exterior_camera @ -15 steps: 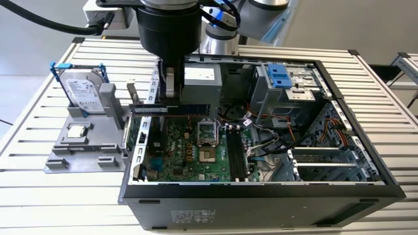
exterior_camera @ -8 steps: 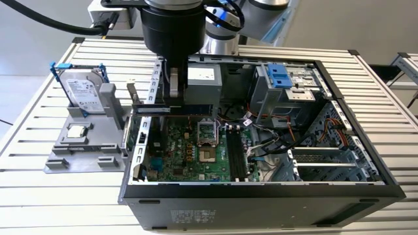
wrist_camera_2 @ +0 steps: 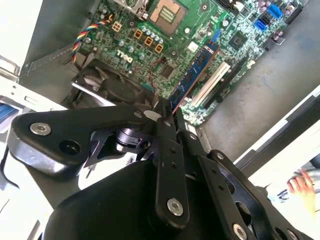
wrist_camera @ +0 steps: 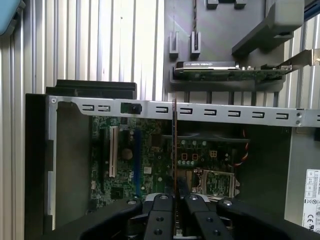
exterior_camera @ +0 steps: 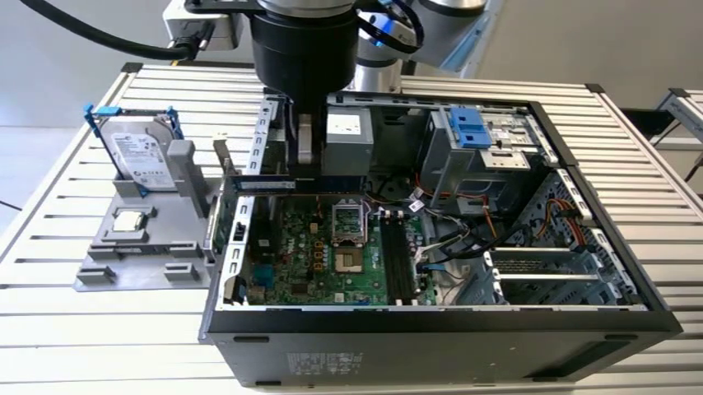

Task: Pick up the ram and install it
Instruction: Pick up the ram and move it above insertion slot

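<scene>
My gripper (exterior_camera: 313, 167) is shut on the ram (exterior_camera: 295, 183), a slim dark blue-green stick held level over the left part of the open computer case. In the second wrist view the ram (wrist_camera_2: 196, 72) sticks out from between the fingers (wrist_camera_2: 165, 125) above the green motherboard (wrist_camera_2: 150, 30). Seen edge-on in the first wrist view, the ram (wrist_camera: 174, 145) rises from the gripper (wrist_camera: 175, 197). The black memory slots (exterior_camera: 396, 257) lie on the motherboard (exterior_camera: 313, 255), nearer the case's front than the stick and apart from it.
A grey holder (exterior_camera: 132, 255) at the exterior view's left carries a silver hard drive in a blue frame (exterior_camera: 143, 156) and a small square processor chip (exterior_camera: 130, 220). Drive cages (exterior_camera: 483, 148) and cables (exterior_camera: 462, 239) crowd the case's right half. A hand (wrist_camera_2: 302, 185) rests outside the case.
</scene>
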Robot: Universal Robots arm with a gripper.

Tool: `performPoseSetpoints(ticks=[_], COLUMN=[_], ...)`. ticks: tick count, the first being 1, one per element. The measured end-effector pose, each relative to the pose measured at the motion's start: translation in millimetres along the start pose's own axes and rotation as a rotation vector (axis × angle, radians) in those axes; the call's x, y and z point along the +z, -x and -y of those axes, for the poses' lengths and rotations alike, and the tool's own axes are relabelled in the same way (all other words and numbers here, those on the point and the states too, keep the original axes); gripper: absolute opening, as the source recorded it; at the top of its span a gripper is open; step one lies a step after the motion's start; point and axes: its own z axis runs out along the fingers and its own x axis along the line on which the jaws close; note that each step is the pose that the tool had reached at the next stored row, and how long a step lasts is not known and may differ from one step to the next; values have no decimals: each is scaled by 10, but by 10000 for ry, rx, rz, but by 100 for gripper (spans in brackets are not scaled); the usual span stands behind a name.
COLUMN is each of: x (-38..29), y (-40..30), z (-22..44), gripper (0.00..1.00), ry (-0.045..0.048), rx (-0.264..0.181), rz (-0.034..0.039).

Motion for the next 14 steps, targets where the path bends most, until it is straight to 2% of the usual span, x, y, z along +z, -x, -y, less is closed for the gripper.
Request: performPoseSetpoints(ticks=[14], x=[-2], y=[-4], z=[199], gripper=[0], ry=[5], rx=[202], rz=[2])
